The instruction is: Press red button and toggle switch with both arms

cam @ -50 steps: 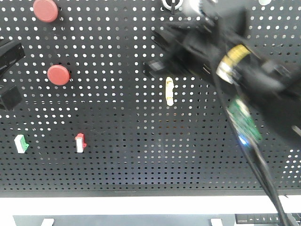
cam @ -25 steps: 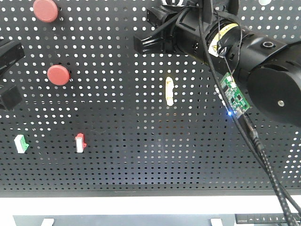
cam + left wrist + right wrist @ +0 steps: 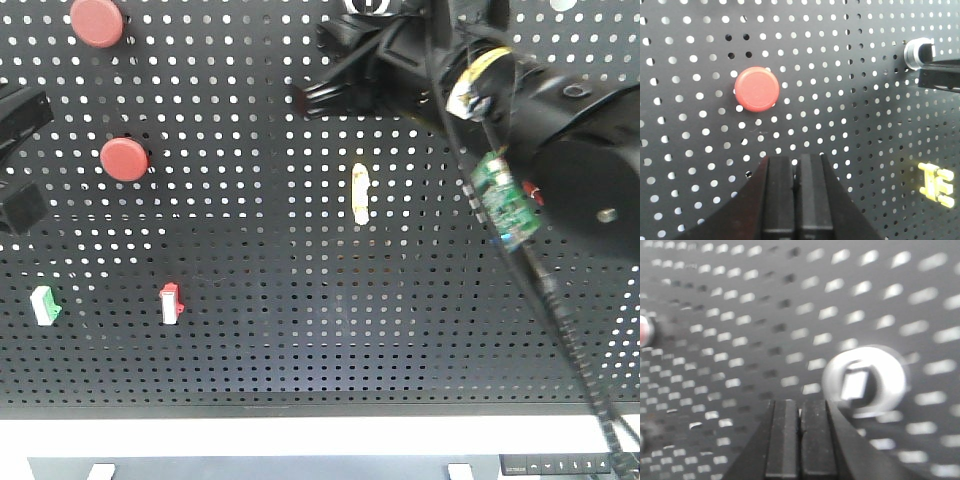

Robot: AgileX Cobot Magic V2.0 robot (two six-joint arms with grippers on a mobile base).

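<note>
**Both claws closed in front of the pegboard**

The red button [image 3: 757, 89] sits on the black pegboard [image 3: 850, 150]. It is round and flat, in the upper left of the left wrist view. The left claw [image 3: 796, 161] is below it and a little to the right, apart from it. Its two fingers are pressed together with only a thin seam between them, and they hold nothing.

Far to the right on the same board is the silver toggle switch [image 3: 919, 52]. A black bar of the right arm lies just under it. I cannot tell if they touch.

In the right wrist view the toggle switch [image 3: 864, 382] is blurred, a bright ring with a square lever in the middle. The right claw [image 3: 800, 404] is just below and left of it. Its fingers are also together and empty. Contact cannot be judged here either.

From the front, the right arm [image 3: 570, 140] comes in from the upper right, and its black head is at the top middle of the board. A small green circuit board [image 3: 503, 203] hangs on it, and a dark cable [image 3: 570, 330] runs down.

On the left of the board are an upper red button [image 3: 97, 20] and a lower red button [image 3: 124, 159]. I cannot tell which of them the left claw faces. A yellow part [image 3: 360, 192] is in the middle. A green rocker [image 3: 45, 305] and a red rocker [image 3: 171, 303] are lower left.
</note>
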